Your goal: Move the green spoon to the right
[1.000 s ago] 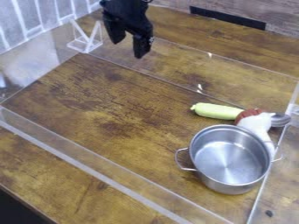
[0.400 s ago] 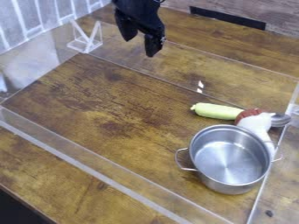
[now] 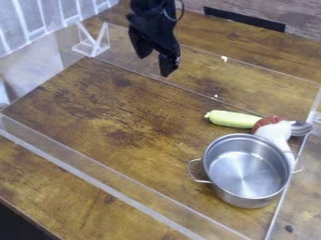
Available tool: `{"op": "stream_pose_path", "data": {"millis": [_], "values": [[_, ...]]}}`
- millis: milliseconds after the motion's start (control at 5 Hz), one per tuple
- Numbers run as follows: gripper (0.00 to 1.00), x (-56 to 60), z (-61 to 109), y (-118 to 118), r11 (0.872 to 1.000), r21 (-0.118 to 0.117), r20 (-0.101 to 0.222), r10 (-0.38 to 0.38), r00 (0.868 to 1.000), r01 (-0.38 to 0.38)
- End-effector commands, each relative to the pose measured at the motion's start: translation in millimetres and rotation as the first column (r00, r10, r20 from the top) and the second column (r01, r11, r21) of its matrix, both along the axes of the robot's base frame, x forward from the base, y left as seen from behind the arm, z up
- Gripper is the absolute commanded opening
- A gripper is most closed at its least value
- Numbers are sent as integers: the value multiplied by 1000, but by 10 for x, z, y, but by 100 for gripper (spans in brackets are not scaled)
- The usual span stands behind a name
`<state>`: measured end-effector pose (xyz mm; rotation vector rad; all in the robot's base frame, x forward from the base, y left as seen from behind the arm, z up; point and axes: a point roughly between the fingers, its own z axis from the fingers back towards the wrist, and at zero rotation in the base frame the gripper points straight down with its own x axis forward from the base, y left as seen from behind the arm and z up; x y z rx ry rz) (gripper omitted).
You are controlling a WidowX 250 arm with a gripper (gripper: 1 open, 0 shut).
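A worn wooden table [image 3: 113, 112] carries a clear plastic barrier around the work area. Above its far edge hangs the black gripper [image 3: 160, 58], fingers parted and empty, pointing down. The green spoon [image 3: 232, 119] lies well apart to the right, just beside a red-and-white object [image 3: 279, 127], behind the steel pot [image 3: 246, 170].

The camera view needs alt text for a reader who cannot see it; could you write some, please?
A black robot gripper hangs open above the far side of a wooden table, apart from everything on it. Near the right edge lies a green spoon, with a steel pot in front of it and a red-and-white object beside it.
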<state>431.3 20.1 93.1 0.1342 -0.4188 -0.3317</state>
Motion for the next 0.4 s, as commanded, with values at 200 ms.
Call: {"op": "stream_pose_path", "data": {"millis": [200], "values": [[100,112,540,-15,998,34,155,-58,986,53]]}}
